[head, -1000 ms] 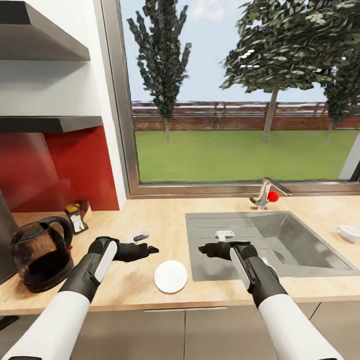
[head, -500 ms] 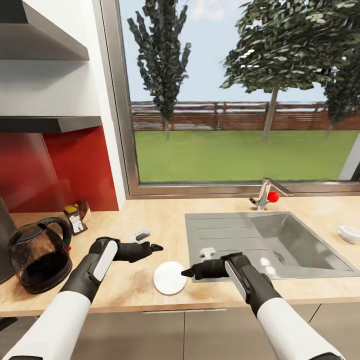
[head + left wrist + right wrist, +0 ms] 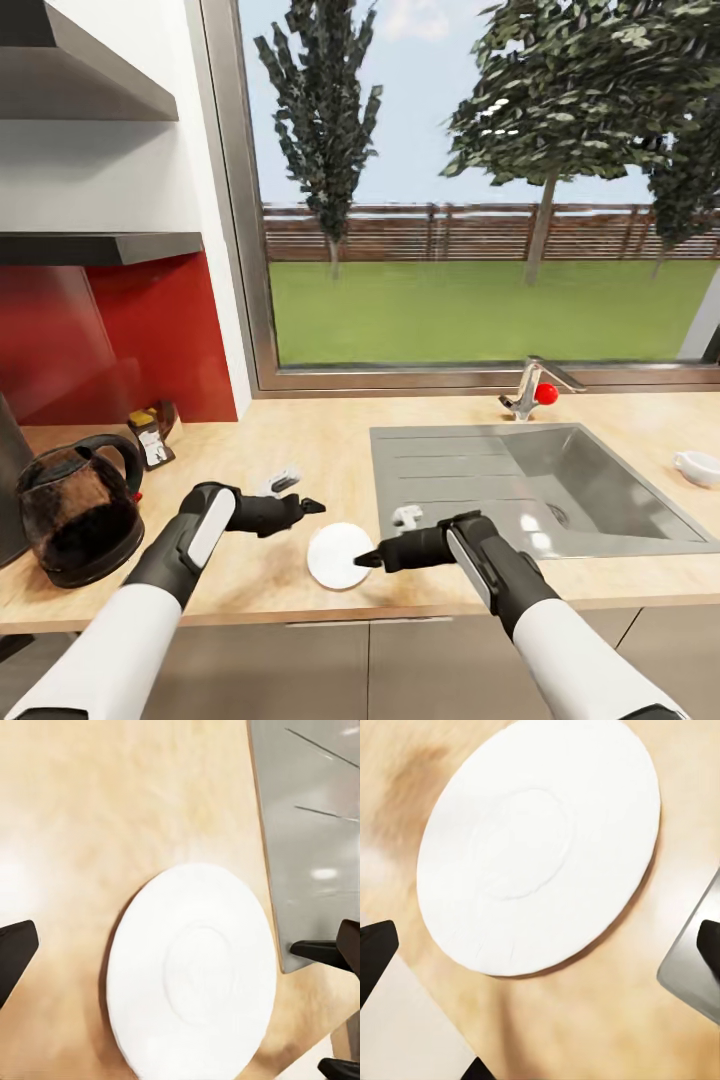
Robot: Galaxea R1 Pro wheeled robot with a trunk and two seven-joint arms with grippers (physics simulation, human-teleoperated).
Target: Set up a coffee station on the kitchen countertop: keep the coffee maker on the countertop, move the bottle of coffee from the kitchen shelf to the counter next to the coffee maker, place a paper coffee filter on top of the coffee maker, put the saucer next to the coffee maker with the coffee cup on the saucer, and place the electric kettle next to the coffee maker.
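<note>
Head view puts the white saucer (image 3: 341,555) flat on the wooden counter (image 3: 300,440), near the front edge and just left of the steel sink (image 3: 520,485). My right gripper (image 3: 385,540) reaches in from the sink side, its dark lower fingertip (image 3: 366,561) at the saucer's right rim; whether it touches I cannot tell. My left gripper (image 3: 298,495) hangs beside the saucer's far left, apart from it. Both pairs of fingers are spread and hold nothing. In my right wrist view the saucer (image 3: 540,844) lies between the parted black tips. In my left wrist view the saucer (image 3: 196,979) shows with my right gripper's fingertips (image 3: 326,951) beside its rim. The dark kettle (image 3: 78,515) stands at the counter's left end, well apart from the saucer, and a small bottle (image 3: 152,437) sits behind it by the red wall.
</note>
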